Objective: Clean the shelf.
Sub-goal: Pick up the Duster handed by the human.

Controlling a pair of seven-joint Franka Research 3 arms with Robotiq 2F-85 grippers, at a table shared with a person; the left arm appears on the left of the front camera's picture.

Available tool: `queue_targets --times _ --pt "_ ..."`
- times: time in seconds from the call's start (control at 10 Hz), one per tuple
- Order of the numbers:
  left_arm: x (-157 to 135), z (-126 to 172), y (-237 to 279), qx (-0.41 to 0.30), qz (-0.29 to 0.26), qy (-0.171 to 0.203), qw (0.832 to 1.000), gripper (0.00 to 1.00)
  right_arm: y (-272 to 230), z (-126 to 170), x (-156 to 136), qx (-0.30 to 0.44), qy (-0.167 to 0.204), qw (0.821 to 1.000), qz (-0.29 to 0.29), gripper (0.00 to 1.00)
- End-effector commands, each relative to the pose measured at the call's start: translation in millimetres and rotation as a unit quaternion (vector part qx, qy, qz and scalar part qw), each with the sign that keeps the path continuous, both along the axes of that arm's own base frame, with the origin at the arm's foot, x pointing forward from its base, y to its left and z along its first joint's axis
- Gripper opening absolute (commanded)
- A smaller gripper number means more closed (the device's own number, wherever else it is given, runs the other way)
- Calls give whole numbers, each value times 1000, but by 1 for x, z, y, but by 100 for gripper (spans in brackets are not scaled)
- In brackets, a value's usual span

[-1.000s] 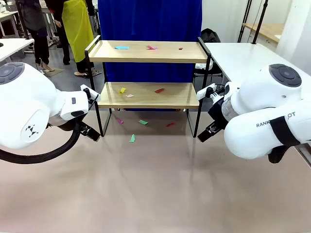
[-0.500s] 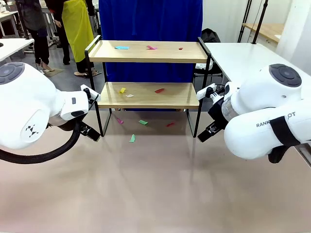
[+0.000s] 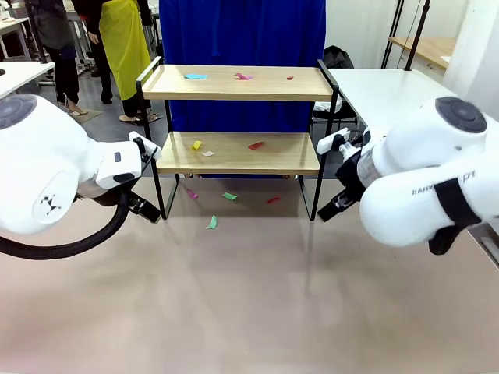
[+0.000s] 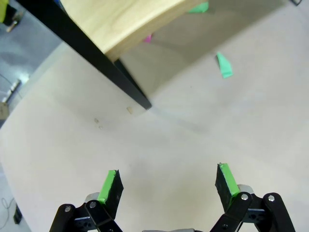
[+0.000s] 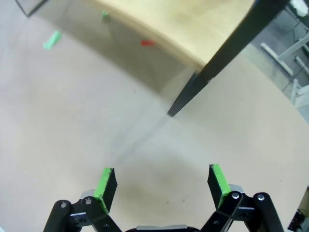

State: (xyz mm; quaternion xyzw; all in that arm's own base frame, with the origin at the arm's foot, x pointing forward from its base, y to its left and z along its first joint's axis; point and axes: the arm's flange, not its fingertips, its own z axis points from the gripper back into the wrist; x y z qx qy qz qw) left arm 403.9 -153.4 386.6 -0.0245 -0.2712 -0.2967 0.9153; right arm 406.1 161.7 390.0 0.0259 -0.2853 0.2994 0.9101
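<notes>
L gripper (image 3: 145, 209) is being held wide open w/ nothing grasped, low over the tan table (image 3: 249, 312), just outside the front-left leg of the shelf (image 3: 284, 158). R gripper (image 3: 330, 209) is likewise being held spread and empty by the front-right leg (wrist view: the leg's foot is ahead of the green pads (image 5: 216, 179)). Shelf is being flanked by both arms at the table's far middle, in front of a blue curtain (image 3: 234, 31). Paper scraps are being carried on both boards, e.g. a blue scrap (image 3: 196, 76) on top and a yellow scrap (image 3: 196, 145) on the lower. More are being seen on the table under and in front of it, incl. a green scrap (image 3: 212, 222).
</notes>
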Motion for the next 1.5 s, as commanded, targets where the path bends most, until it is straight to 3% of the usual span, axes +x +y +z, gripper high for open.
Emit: queue_targets --times 0.0,0.3,0.5,0.7,0.8,0.9,1.0,1.4 --pt "3 40 29 -25 -41 20 999 100 -38 48 8 50 -2 999 9 100" --pt "19 71 86 -116 -125 24 985 100 -96 81 7 94 -19 995 25 100" --pt "38 75 132 -154 -240 17 958 100 -145 84 19 127 -32 988 79 100" --pt "49 69 162 -181 -306 -6 935 100 -187 74 33 172 -63 970 158 100" --pt "48 65 162 -181 -310 -30 933 100 -199 67 37 193 -73 964 169 100" --pt "25 82 158 -172 -271 -16 947 100 -193 63 30 156 -68 971 169 100" --pt "25 82 158 -172 -271 -16 947 100 -190 77 15 152 -68 978 127 100" --pt "25 82 158 -172 -271 -16 947 100 -190 77 15 152 -68 978 127 100"
